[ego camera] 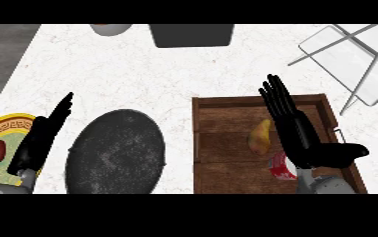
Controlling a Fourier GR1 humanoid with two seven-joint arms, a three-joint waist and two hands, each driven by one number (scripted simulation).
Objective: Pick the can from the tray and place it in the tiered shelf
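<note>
Sitting in the near right part of the wooden tray (225, 173), the can (280, 168) is your task item: red with a white band, partly hidden behind the right wrist, so you cannot tell whether it stands or lies.

Item: right hand (303, 140). You see it over the tray's right half, fingers straight and pointing away from you, thumb stuck out to the right. It has hold of nothing; the can shows just beside its heel, and whether the two touch is not clear.

Item: left hand (40, 137). Resting edge-on near the left edge, fingers straight and up, holding nothing.

Item: yellow fruit-like piece (260, 136). In the tray's middle, just left of the right hand's fingers and just beyond the can.

Item: tiered shelf (339, 48). A pale wire frame at your far right, beyond the tray's far right corner and apart from it.

Item: dark speckled plate (114, 153). On the white counter (148, 76), just left of the tray, a narrow strip of counter between them.

Item: yellow patterned plate (13, 123). At the left edge, partly under the left forearm.

Item: dark grey box (192, 35) and grey bowl (111, 28). Both at the far edge, cut off by the view
</note>
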